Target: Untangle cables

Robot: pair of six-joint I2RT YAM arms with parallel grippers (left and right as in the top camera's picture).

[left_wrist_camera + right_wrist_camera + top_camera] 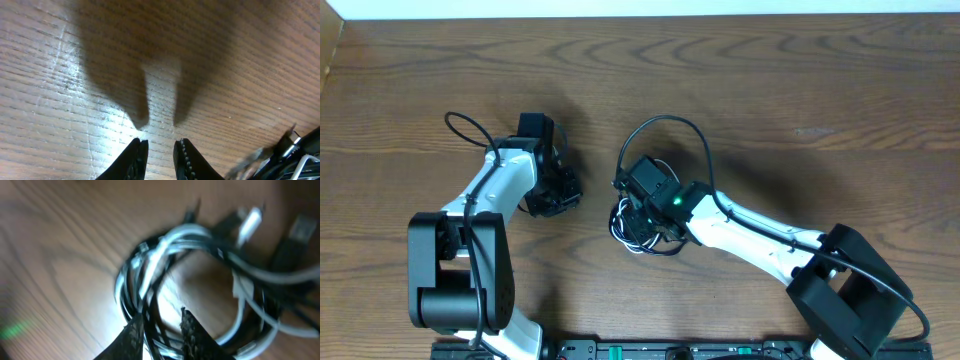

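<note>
Early in untangling, by the look of it: straddles strands of the coiled cables (159, 245) on the surface (770, 80) with jaws of the right gripper (161, 316), hold impossible to tell through blur; holds jaws of the left gripper (161, 142) slightly parted, empty; likely calls next for pinching one strand clear.

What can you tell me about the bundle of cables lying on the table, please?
The cables are thin flexible cords, white and black, wound together into one loose, roughly round tangle. Small plugs stick out at its far side in the blurred right wrist view. It lies on the wooden table, right of centre, beneath the right claw. A few strands run between its jaws; whether they are pinched cannot be told.
</note>
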